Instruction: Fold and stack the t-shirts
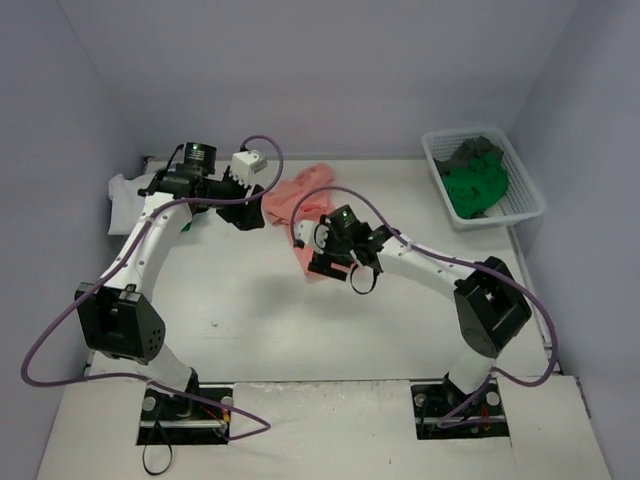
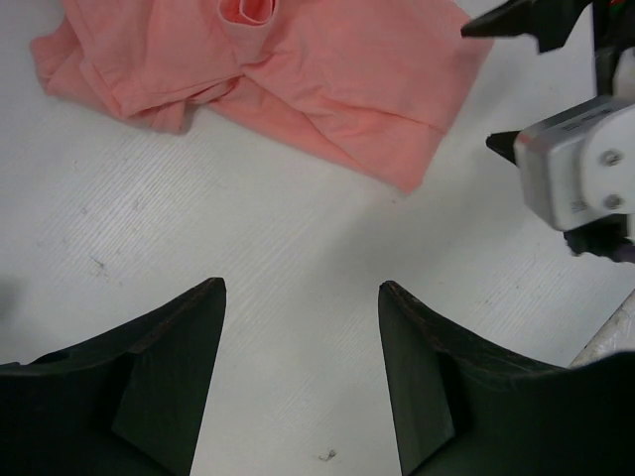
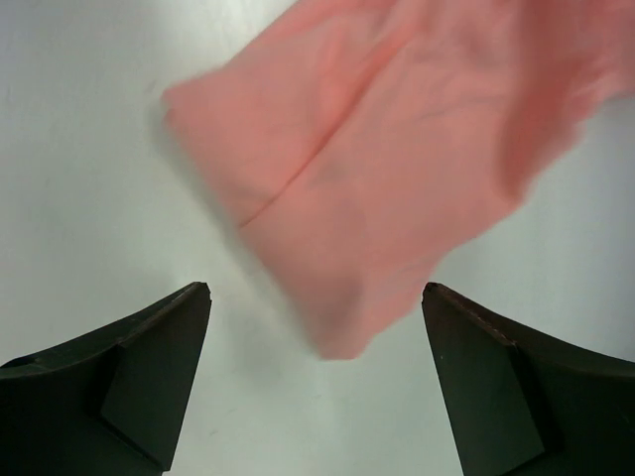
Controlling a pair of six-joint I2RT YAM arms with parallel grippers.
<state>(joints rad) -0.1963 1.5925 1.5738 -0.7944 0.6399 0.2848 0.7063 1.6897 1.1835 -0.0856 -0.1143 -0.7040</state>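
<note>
White mesh basket (image 1: 526, 181) holds green t-shirt (image 1: 475, 186), dark grey t-shirt (image 1: 470, 153).

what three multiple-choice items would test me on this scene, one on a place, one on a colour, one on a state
1. Where is the basket? A far right corner of the table; B near left corner; C centre
2. What colour is the shirt at mid-table? A green; B pink; C blue
3. What state is the right gripper in? A shut on the shirt; B open, holding nothing; C shut, empty

Key: 1 A, the top view shows it at the far right. 2 B, every view shows it pink. 3 B, its wrist view shows the fingers wide apart, not pinching the shirt.
</note>
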